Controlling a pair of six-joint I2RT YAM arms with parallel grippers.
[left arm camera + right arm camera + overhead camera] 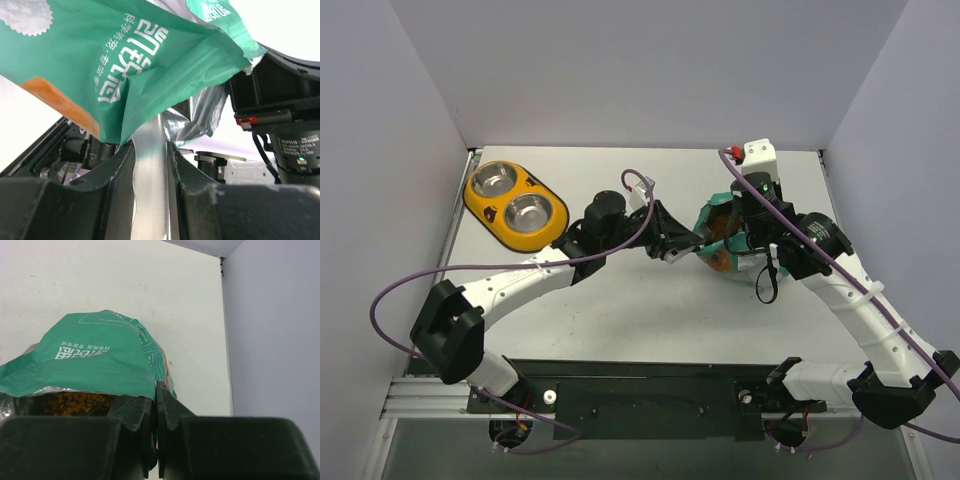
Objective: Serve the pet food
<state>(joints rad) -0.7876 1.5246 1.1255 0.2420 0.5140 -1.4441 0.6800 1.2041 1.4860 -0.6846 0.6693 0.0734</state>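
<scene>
1. Top external view first: the white tabletop (650,320) carries everything, with the yellow double-bowl feeder (515,205) off at the far left corner. I can't see anything in either of its steel bowls.
2. Left arm (520,280) reaches across to the middle and right arm (850,295) comes in from the right, so both meet at the teal pouch (718,215) on the far right half.
3. The pouch is held up with its mouth open, and the feeder sits well apart from it.
4. Left pincer (150,150) is clamped on a pale see-through strip, which looks like the handle of a clear scoop (149,180). It runs up under the pouch's torn flap.
5. Right pincer (156,387) has its fingers together, pinching the rim of the pouch right at the opening.
6. The pet food (75,402) is brown kibble, visible only inside the pouch mouth, just left of the right pincer.
</scene>
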